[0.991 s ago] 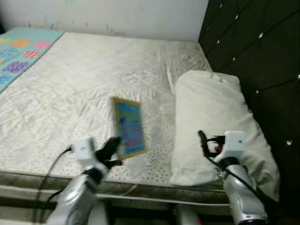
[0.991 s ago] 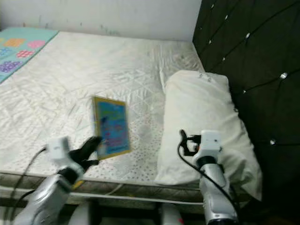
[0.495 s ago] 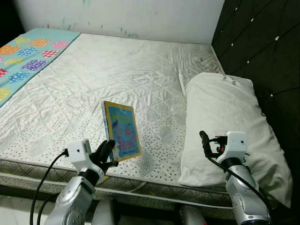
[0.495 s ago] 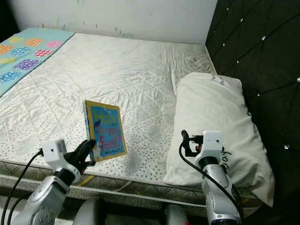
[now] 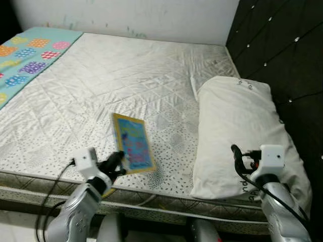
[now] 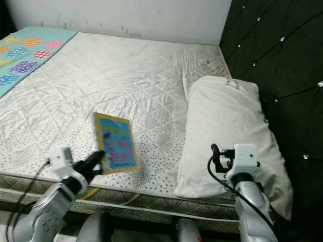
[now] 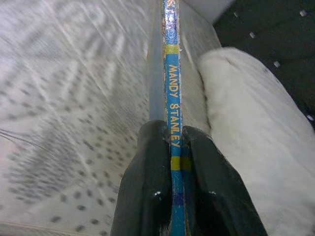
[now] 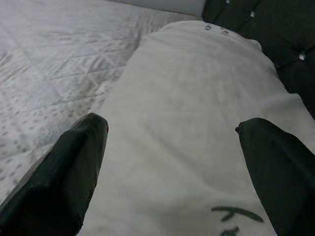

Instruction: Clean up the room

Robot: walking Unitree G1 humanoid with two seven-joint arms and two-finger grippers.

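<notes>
A thin picture book (image 5: 133,144) with a blue and yellow cover leans low over the white mattress (image 5: 101,80) near its front edge. My left gripper (image 5: 116,164) is shut on the book's lower corner; in the left wrist view its two fingers (image 7: 150,191) pinch the blue spine (image 7: 172,98). My right gripper (image 5: 239,159) stands open over the front end of the white pillow (image 5: 239,126), and the right wrist view has its fingers (image 8: 74,167) spread wide above the pillow (image 8: 187,123).
A dark tufted headboard (image 5: 282,55) rises on the right behind the pillow. A turquoise blanket (image 5: 25,55) with coloured patches lies at the mattress's far left. A white wall (image 5: 126,15) closes the far side. The bed's front edge (image 5: 151,199) runs just before me.
The book has tipped from nearly upright down toward the mattress, still in my left gripper. The right gripper sits a little further right. The camera has shifted slightly.
</notes>
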